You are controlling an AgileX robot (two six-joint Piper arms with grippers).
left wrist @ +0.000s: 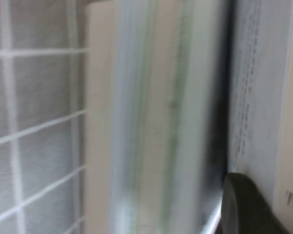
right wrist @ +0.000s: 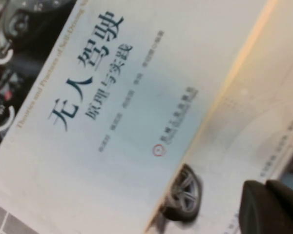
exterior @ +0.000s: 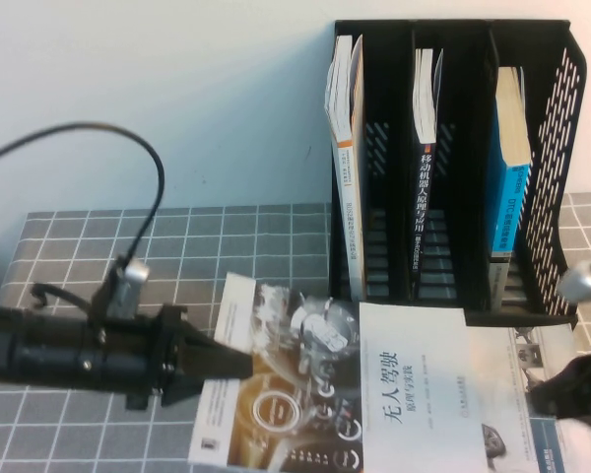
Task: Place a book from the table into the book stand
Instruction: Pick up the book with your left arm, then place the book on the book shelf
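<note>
The large thin paperback book [exterior: 374,394] — half white with a black Chinese title, half dark with glowing rings — lies flat on other books on the grey cloth table marked with a white grid [exterior: 69,246], in front of the tall black plastic book stand [exterior: 453,168]. The left gripper [exterior: 238,363] reaches in from the left to the book's left edge; whether its claw has clamped there I cannot tell. The right gripper [exterior: 571,389] sits at the book's right side, over another white book [exterior: 547,414] — its claw state is unclear.

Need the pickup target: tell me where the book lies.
High view: the book lies flat on other books on the table, front centre, before the book stand, between left gripper and right gripper.
</note>
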